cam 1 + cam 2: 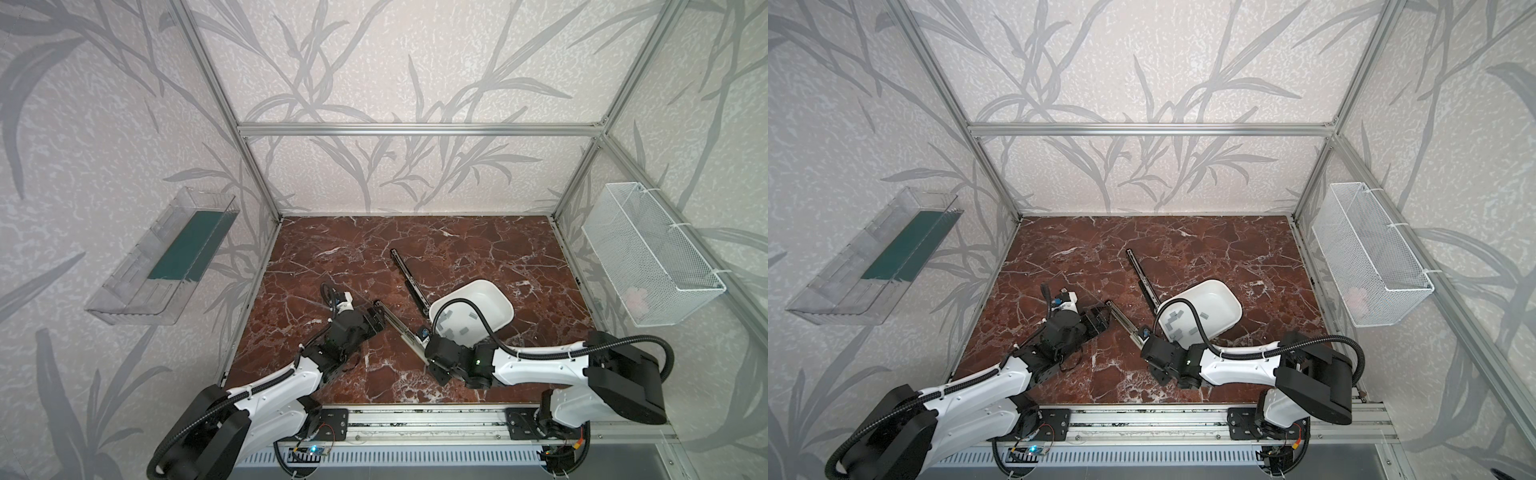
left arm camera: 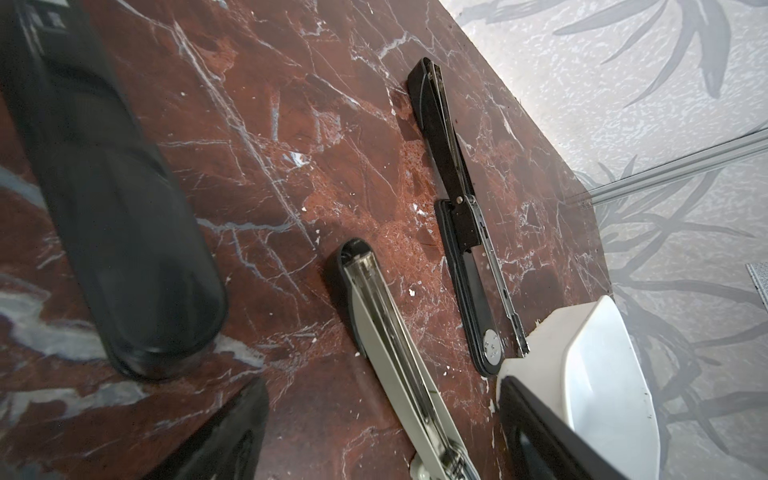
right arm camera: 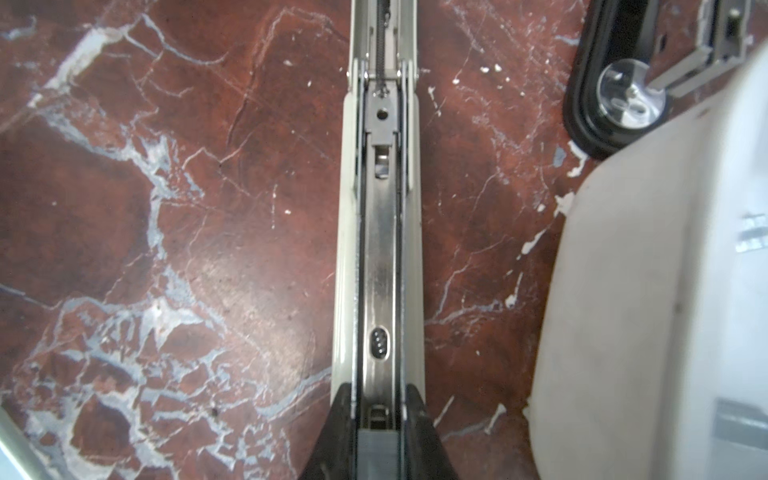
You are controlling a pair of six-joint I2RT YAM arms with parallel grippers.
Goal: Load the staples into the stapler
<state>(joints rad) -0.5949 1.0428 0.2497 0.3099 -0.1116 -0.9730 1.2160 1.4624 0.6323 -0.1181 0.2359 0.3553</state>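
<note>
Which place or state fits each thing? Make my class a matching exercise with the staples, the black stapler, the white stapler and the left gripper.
Column one:
1. staples
2. black stapler
3. white stapler
4. left gripper

Column two:
A. open, holding nothing
B. gripped at one end by the right gripper
C. lying in the white bowl
D. spread open on the table, no gripper on it

Pairs: 1-C, 2-D, 3-B, 4-A

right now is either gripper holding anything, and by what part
Right gripper is shut on the white stapler, at the near end of its metal channel. Whether the grey piece between its fingers is staples, cannot tell. Left gripper: open, empty.
</note>
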